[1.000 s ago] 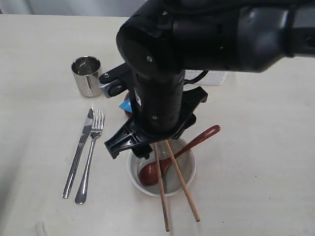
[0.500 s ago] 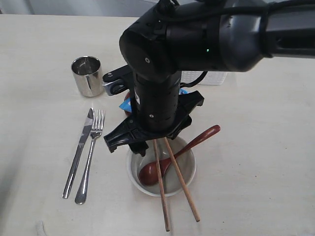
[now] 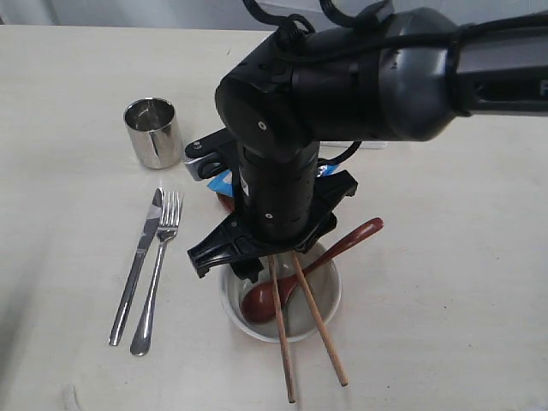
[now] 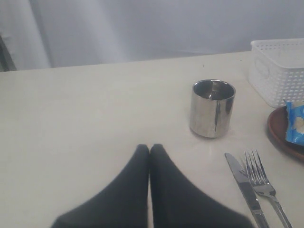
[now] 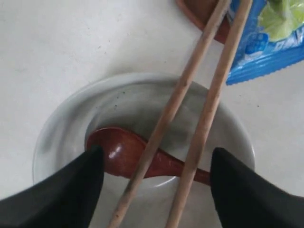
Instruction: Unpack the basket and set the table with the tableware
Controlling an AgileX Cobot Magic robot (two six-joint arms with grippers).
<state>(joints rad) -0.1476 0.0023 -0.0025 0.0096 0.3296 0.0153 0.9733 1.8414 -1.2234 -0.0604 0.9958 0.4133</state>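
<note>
Nearest to me, the chopsticks (image 3: 285,360) lie across the bowl (image 3: 229,306). Their near tips stick out past its rim, above the counter (image 3: 445,300). They run near to far, and the near tips lean a bit to the right. The spoon (image 3: 261,301) has its scoop in the bowl and its handle points far and right. To the left, the knife (image 3: 137,265) and fork (image 3: 157,274) lie side by side with their tops pointing far.

My right claw (image 5: 156,153) hangs over the bowl with its jaws wide apart, holding nothing. My left claw (image 4: 150,152) is pressed together and empty, with the cup (image 3: 152,133) standing just past it.

Farther back, the plate (image 4: 280,135) has the chip bag (image 4: 295,124) on it. The basket (image 4: 280,71) is farthest, and I cannot see inside it.

I think the job is almost done. Maybe only some tidying is left.
</note>
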